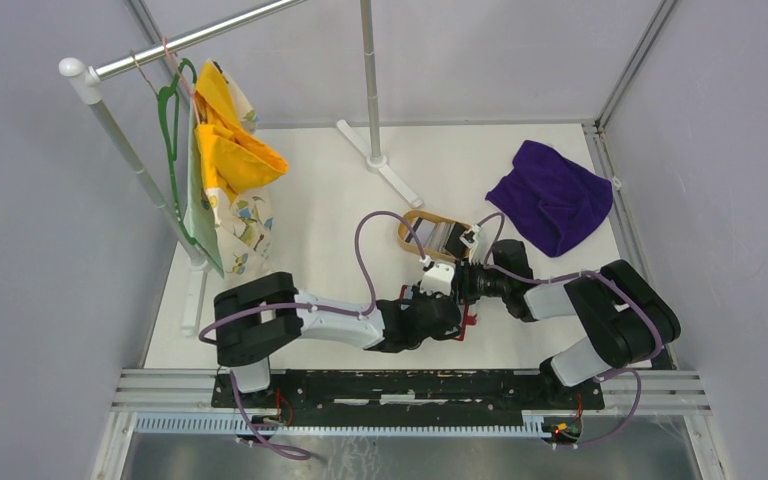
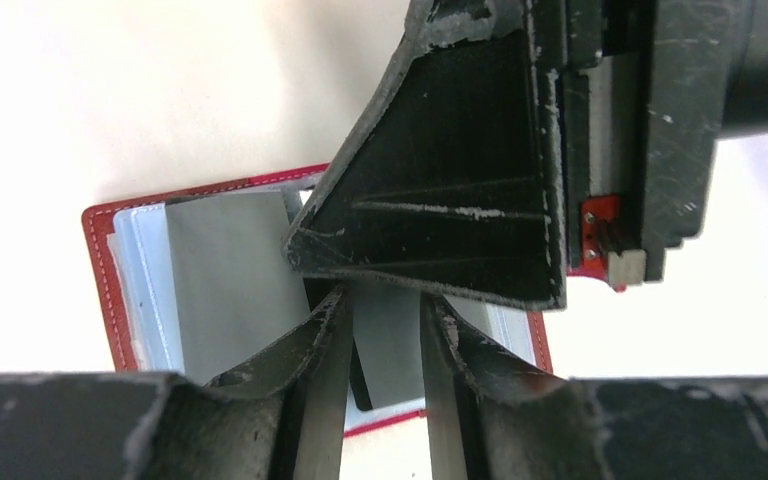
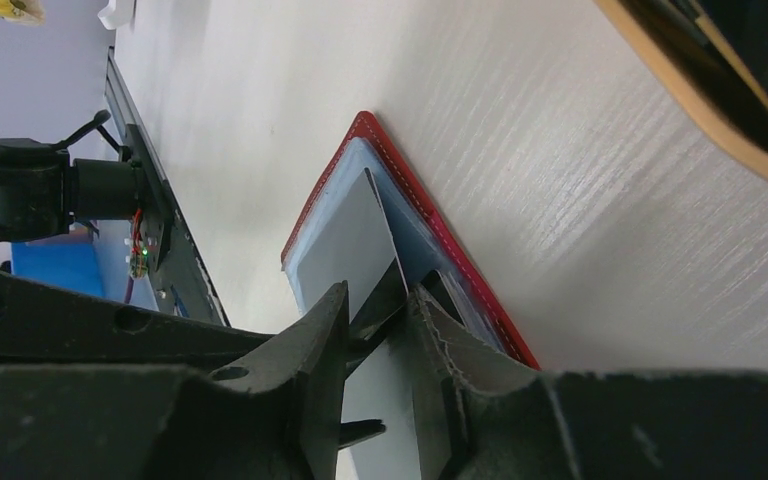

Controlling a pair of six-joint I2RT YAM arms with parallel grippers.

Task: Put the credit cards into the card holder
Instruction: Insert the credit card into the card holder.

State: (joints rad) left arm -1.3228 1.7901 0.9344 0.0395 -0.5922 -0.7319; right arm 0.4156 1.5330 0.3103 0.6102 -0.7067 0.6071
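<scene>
The red card holder [image 2: 100, 280] lies open on the table, its pale inner pockets facing up; it also shows in the right wrist view [image 3: 430, 215] and as a red edge in the top view [image 1: 470, 321]. A silvery grey card [image 3: 352, 240] runs between the fingers of my right gripper [image 3: 380, 300], which is part open, and sits tilted over the pockets. The same card [image 2: 225, 270] shows in the left wrist view. My left gripper [image 2: 385, 310] is open, its tips down over the holder, right under the right gripper's finger [image 2: 440, 180]. A black card corner [image 2: 360, 385] peeks out beside it.
A tan oval wooden tray [image 1: 407, 236] with more cards [image 1: 442, 238] sits just behind the grippers; its rim shows in the right wrist view [image 3: 700, 110]. A purple cloth [image 1: 552, 197] lies back right. A clothes rack [image 1: 145, 180] with hanging fabric stands at the left.
</scene>
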